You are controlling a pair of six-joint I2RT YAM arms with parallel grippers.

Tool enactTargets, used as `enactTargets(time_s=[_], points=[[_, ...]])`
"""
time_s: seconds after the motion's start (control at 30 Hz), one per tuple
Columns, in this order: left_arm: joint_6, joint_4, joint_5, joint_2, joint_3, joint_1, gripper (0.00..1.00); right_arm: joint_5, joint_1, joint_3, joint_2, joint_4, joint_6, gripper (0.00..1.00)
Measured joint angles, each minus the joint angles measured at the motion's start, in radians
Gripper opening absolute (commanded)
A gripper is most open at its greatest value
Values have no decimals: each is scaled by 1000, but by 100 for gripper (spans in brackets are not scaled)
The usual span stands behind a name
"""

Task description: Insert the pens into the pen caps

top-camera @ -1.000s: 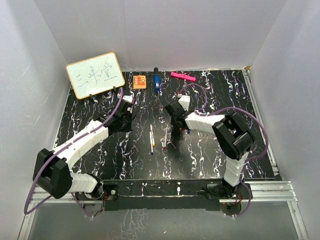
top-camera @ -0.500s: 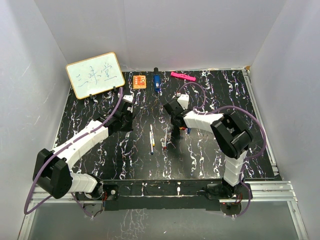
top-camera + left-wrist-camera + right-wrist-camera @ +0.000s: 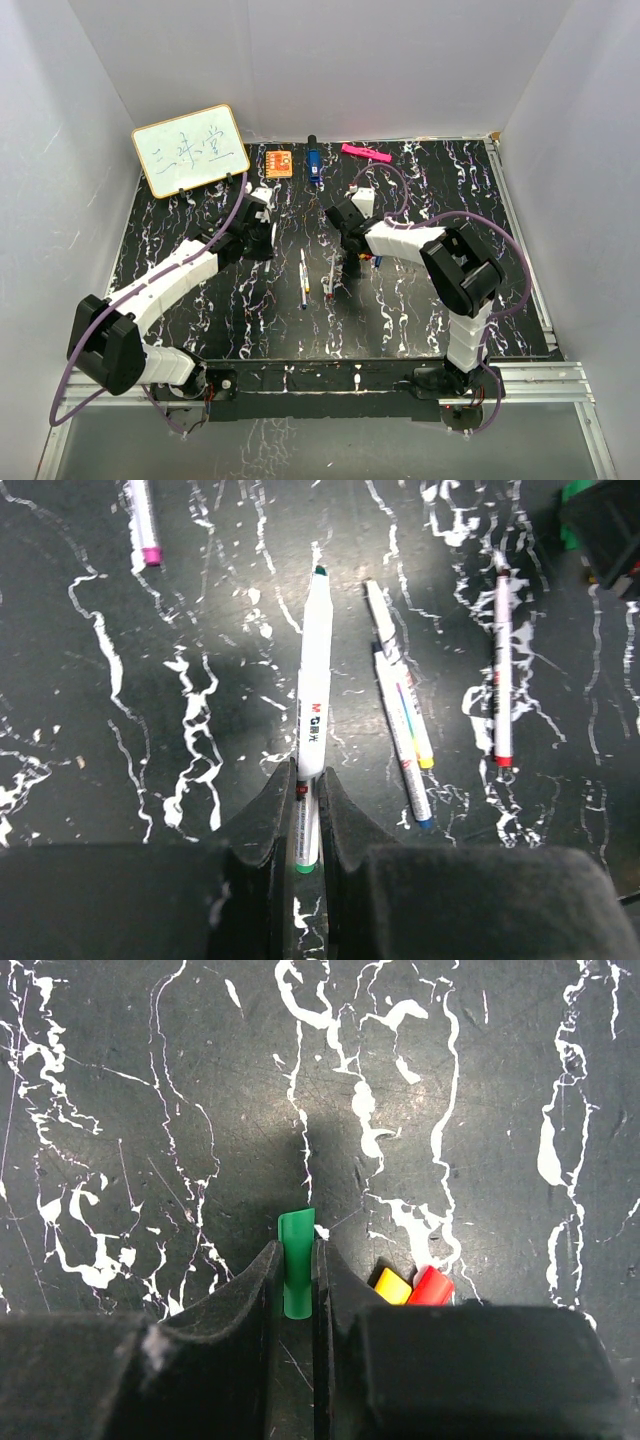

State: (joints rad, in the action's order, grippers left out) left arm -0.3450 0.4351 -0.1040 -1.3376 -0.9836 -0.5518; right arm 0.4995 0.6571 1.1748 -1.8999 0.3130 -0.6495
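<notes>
Table (image 3: 420,300) centre, walls (image 3: 330,60) well apart: right tool (image 3: 294,1245) pinching green cap (image 3: 296,1265).

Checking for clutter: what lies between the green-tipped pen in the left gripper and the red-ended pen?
Two white pens lie there, touching: a yellow-ended pen and a blue-ended pen, seen in the left wrist view.

The white pen (image 3: 316,680) carries a printed red "M" and dark "G", followed by Chinese characters too fine to read, and the whiteboard (image 3: 190,150) bears three handwritten blue Chinese characters, the first 三.
</notes>
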Motion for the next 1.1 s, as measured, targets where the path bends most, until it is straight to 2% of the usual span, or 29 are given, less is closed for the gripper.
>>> enactTargets(time_s=[0.2,0.23,0.4,0.53,0.87,1.1], points=[[4,-97,98,2,17,0,0,-35,-21,-18,71,-45,47,0],[3,-121,114,6,31,0,0,-52,-24,-41,81,-85,51,0],[-10,-249,208,42,142,-1,0,-137,-95,-222,362,-323,67,0],[-32,-360,277,59,212,-12,0,-210,-112,-375,494,-529,77,0],[-101,-617,397,23,251,-129,0,-401,-109,-599,618,-947,102,0],[-152,-759,460,18,300,-142,0,-464,-109,-687,664,-1204,94,0]])
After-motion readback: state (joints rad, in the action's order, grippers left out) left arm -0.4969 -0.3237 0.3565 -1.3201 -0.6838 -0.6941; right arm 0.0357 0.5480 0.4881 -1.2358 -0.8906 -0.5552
